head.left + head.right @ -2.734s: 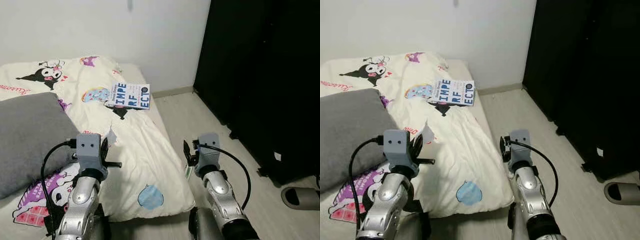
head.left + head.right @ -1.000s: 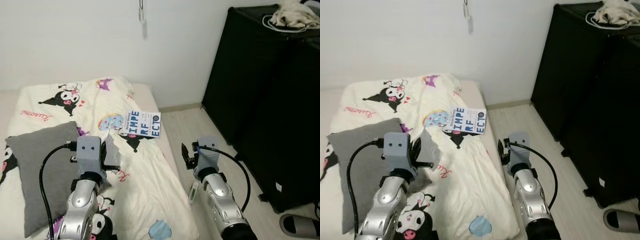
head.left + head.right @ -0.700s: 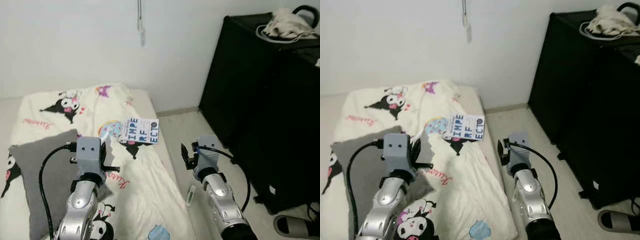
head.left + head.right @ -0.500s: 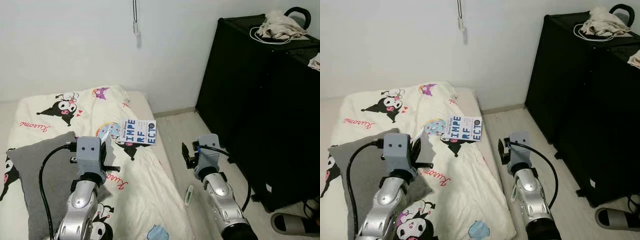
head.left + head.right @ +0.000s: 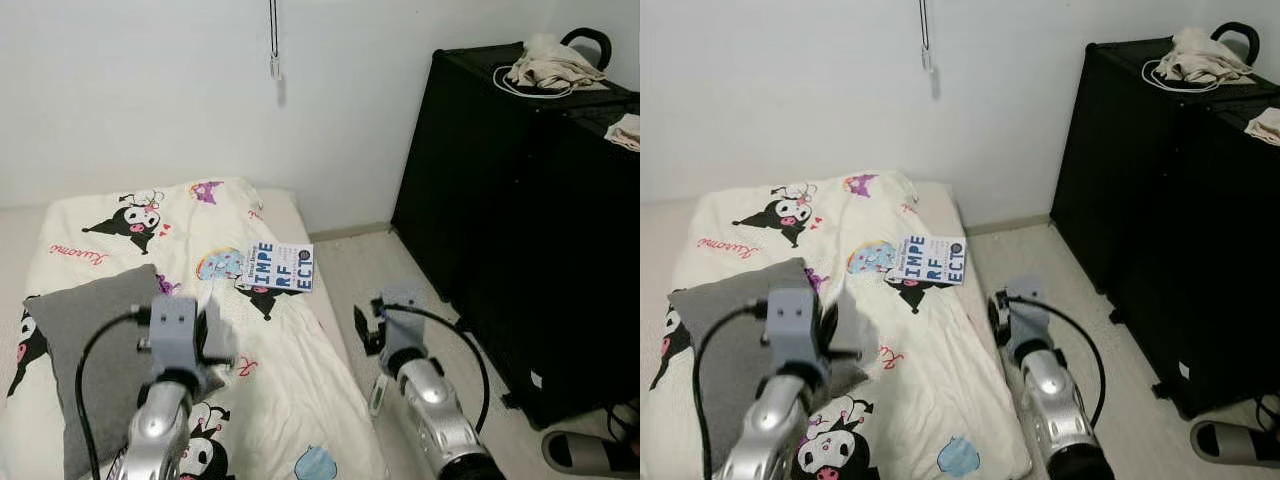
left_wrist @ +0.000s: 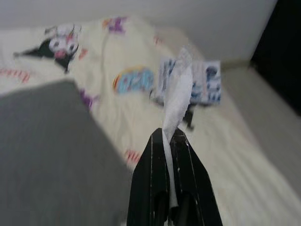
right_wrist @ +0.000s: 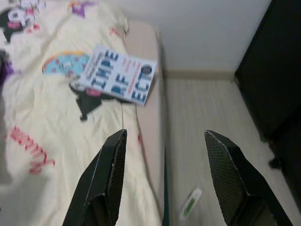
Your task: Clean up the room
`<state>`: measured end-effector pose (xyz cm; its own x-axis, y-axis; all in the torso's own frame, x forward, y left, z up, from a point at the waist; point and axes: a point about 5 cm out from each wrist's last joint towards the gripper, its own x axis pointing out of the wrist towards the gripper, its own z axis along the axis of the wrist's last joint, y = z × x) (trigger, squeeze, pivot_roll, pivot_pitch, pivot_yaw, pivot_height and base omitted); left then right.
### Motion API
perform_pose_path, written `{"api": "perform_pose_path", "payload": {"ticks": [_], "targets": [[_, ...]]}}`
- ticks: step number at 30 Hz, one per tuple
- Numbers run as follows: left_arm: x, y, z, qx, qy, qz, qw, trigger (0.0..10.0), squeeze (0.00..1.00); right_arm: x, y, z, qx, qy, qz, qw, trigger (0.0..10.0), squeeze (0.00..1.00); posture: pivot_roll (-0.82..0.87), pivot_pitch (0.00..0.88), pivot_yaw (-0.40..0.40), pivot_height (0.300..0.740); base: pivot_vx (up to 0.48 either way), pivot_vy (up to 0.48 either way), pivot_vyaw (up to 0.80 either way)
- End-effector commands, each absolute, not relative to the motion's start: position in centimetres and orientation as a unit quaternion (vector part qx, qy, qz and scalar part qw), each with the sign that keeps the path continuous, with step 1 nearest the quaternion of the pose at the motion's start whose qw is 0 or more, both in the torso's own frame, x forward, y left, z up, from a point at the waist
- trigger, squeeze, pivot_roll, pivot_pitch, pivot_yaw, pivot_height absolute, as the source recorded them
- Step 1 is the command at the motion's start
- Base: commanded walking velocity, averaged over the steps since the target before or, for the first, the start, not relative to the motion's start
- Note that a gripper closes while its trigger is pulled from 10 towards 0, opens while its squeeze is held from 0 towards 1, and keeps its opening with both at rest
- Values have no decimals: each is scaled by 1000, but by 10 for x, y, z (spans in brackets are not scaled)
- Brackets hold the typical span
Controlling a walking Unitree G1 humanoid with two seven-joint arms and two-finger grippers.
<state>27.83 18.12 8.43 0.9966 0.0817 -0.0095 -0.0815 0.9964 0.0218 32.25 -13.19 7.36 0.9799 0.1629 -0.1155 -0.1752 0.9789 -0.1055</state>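
Carrying crumpled white tissue scrap (image 6: 180, 89), litter for disposal | left gripper (image 6: 170, 141) jaws clenched on it | right gripper (image 7: 162, 179) jaws released, free | blue-lettered white book (image 5: 278, 267) on bed at 12 o'clock.

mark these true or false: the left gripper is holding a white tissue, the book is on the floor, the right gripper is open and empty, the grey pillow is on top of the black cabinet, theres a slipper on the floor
1. The left gripper holds a strip of white tissue. True: its fingers are shut on it.
2. The book lies on the floor. False: it lies on the cartoon-print blanket, near the mattress edge.
3. The right gripper is open and empty. True: its fingers stand wide apart with nothing between them.
4. The grey pillow sits on the black cabinet. False: it lies on the bed; the cabinet top bears a pale bundle of cloth.
5. A slipper lies on the floor. True: it is by the cabinet's foot.
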Motion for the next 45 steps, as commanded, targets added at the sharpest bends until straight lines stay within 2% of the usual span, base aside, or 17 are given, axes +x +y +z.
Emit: {"api": "perform_pose_path", "payload": {"ticks": [1,6,45], "targets": [[274,180,78,16,12,35,999,10000,0,317,-130,66,-59,64,89,992,10000,0,32,142,-25,740,0,0,0],[265,176,63,16,40,27,999,10000,0,310,-130,57,-49,79,85,992,10000,0,25,137,-23,740,0,0,0],[269,171,66,13,27,28,999,10000,0,313,-126,60,-72,63,97,991,10000,0,32,119,-34,740,0,0,37]]}}
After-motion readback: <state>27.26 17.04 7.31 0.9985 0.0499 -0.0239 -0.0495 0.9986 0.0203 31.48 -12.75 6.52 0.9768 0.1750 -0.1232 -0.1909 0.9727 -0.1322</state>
